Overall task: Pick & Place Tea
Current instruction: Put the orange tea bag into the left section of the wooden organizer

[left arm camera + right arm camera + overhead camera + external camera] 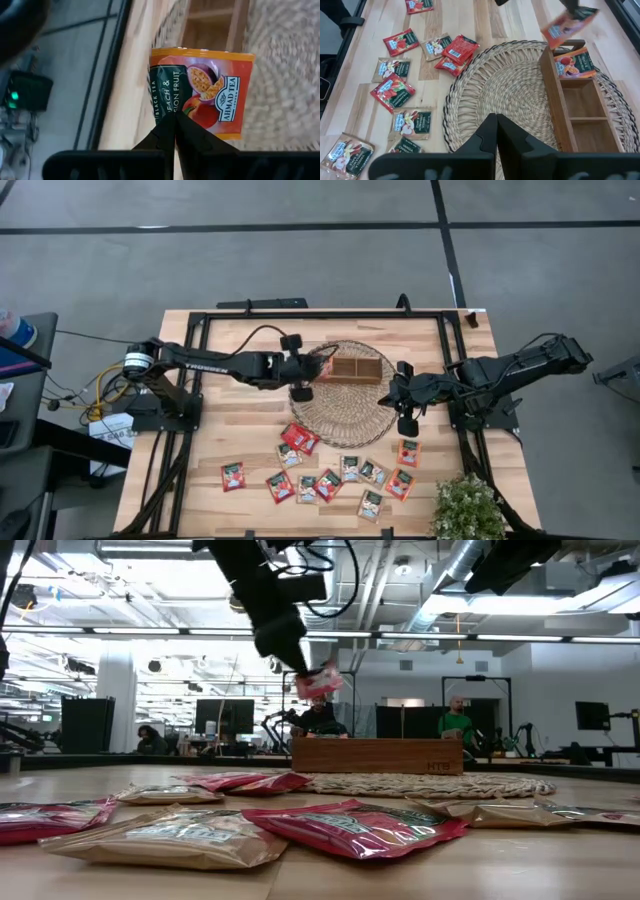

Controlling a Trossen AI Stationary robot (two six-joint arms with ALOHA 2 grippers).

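Just above the near-left end compartment of the wooden tray (357, 368), an orange tea sachet (202, 91) is being held pinched in the left hand (318, 366), while the right hand (402, 394), clenched and empty, is being kept beside the mat (345, 420).

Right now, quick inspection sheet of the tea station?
Surface: light wooden table with a black frame; round wicker mat at its centre.
Job's things: orange tea sachet pinched in the left gripper, above the end of the wooden tray; one sachet already in the tray's end compartment, the other compartments empty; loose sachets spread on the table beside the mat.
Clutter: small potted plant at the table corner.
Grippers: left shut on the sachet; right gripper shut, over the mat's edge, holding nothing.
Cables: bundle off the table beside the left arm's base.
Surroundings: people at desks beyond the table.
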